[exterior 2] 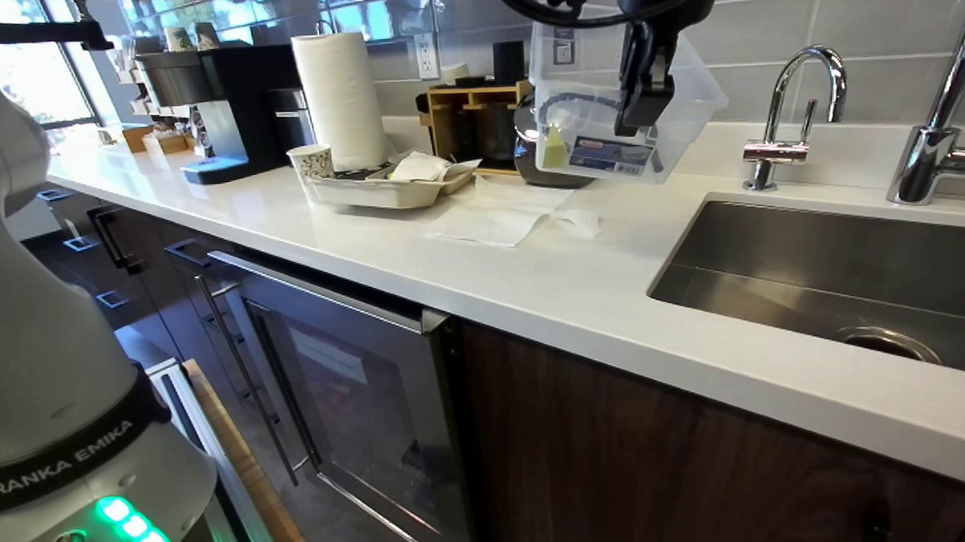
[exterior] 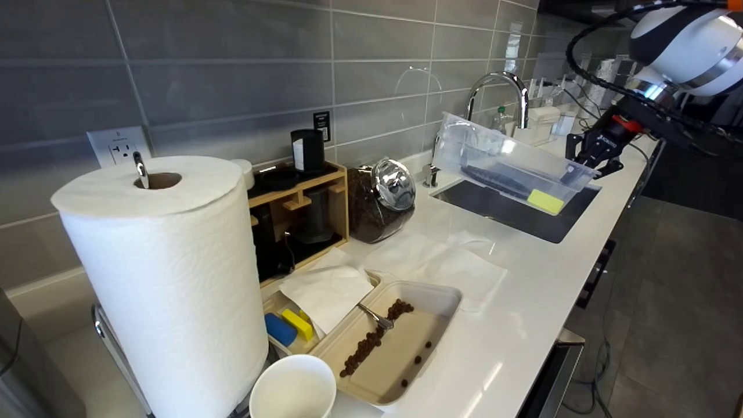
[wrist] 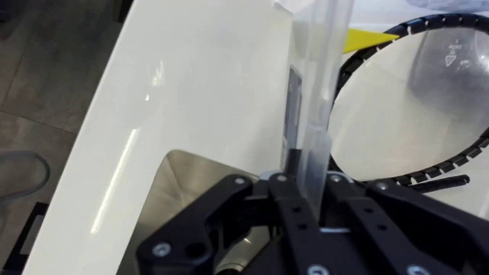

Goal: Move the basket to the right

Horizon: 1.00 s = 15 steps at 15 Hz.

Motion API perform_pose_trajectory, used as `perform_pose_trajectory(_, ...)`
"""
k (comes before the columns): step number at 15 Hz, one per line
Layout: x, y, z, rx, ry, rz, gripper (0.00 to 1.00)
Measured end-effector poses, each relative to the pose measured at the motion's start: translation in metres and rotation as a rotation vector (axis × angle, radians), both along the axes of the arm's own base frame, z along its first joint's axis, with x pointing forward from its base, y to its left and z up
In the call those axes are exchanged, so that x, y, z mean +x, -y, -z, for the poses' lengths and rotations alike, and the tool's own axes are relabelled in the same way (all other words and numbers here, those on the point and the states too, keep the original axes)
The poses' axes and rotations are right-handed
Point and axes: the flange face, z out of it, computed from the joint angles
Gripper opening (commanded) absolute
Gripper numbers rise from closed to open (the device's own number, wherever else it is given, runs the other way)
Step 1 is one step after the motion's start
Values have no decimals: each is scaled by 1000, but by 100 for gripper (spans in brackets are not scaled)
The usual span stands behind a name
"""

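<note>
The basket (exterior: 499, 157) is a clear plastic tub held in the air above the counter, slightly tilted. It also shows in an exterior view (exterior 2: 689, 95) and in the wrist view (wrist: 324, 88). A yellow-green piece (exterior: 545, 201) and a black spiral-wrapped cable (wrist: 420, 25) are inside it. My gripper (exterior: 583, 159) is shut on the basket's near wall at the rim, also seen in an exterior view (exterior 2: 642, 121). In the wrist view the wall passes between the fingers (wrist: 313, 183). Part of the label side is hidden behind the fingers.
A steel sink (exterior 2: 810, 227) with a tall faucet (exterior: 511, 81) lies beside the basket. A glass jar (exterior: 377, 203), wooden box (exterior: 342, 203), paper towels (exterior: 447, 261), paper towel roll (exterior: 162, 290), cup (exterior: 293, 389) and shallow tray (exterior: 426, 348) stand along the counter.
</note>
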Motion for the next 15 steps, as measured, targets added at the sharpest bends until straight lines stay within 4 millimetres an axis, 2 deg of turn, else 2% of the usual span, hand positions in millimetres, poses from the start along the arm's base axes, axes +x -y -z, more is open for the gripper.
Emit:
perform_pose_trajectory(4, 19, -18, -7, -9, -40, 174, 2)
perform_pose_trajectory(9, 65, -70, -10, -102, -154, 299, 2)
perform_pose_trajectory(10, 75, -79, -10, -129, -172, 317, 6)
perform_pose_trajectory(11, 80, -85, -9, -135, -177, 315, 6)
perform_pose_trajectory(15, 77, -78, -6, -136, -180, 319, 6)
